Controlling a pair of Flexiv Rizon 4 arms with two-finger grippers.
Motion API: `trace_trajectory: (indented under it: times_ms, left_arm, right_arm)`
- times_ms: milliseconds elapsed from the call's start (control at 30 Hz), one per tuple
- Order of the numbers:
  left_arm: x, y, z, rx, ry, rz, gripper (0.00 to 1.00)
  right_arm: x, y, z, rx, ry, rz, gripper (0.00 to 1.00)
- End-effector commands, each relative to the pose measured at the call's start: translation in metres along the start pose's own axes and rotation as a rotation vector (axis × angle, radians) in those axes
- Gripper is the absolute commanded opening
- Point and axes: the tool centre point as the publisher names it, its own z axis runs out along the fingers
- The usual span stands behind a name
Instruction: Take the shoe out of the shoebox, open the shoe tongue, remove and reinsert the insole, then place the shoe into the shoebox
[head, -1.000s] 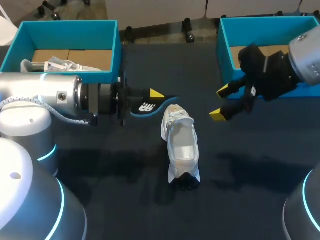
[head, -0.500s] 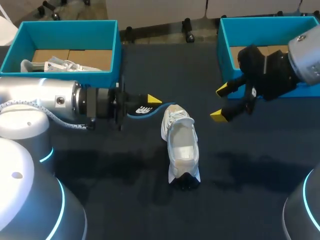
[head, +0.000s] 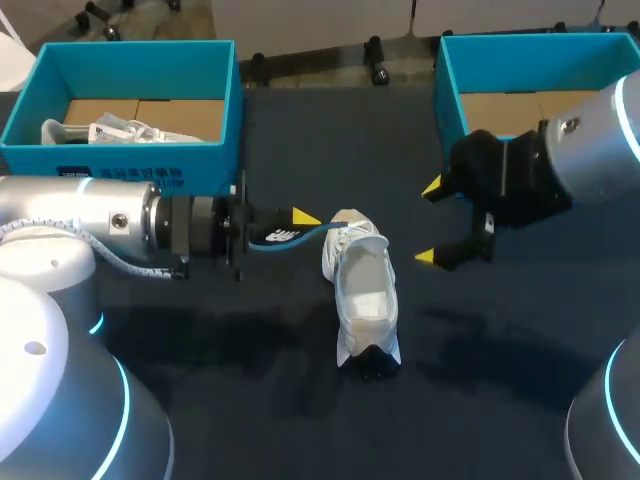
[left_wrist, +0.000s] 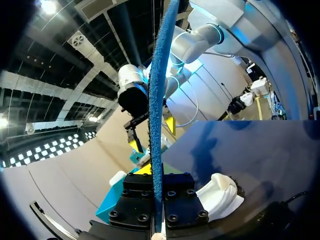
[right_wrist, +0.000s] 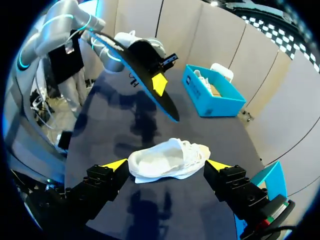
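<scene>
White shoe (head: 362, 295) lies on the table (head: 300, 420), between my grippers. My left gripper (head: 300, 222) pinches the insole (head: 283, 236), whose far end nears the shoe. My right gripper (head: 429, 222) is spread, empty.

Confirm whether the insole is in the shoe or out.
Out: the left gripper holds the insole in the air, apart from the white shoe on the table.

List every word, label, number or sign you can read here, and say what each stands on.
Front wall of the left-hand shoebox: a line of dark print, too small and blurred to read.
Insole: a white logo mark, no letters legible.
Nothing else carries text.
</scene>
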Motion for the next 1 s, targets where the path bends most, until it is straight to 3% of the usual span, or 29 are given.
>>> trace_trajectory:
  times_ms: [33,533,1000]
  left_arm:
    - [0.008,-0.002,0.003,-0.002,-0.003,-0.009,0.00]
    - [0.019,-0.010,0.010,0.029,0.012,-0.049,0.00]
    - [0.033,-0.013,0.015,0.031,0.020,-0.081,0.00]
  right_arm:
    - [0.000,-0.003,0.013,0.006,0.027,-0.028,1.00]
    - [0.019,-0.016,0.034,0.015,0.079,-0.039,1.00]
    - [0.018,-0.033,0.060,0.067,0.124,-0.056,1.00]
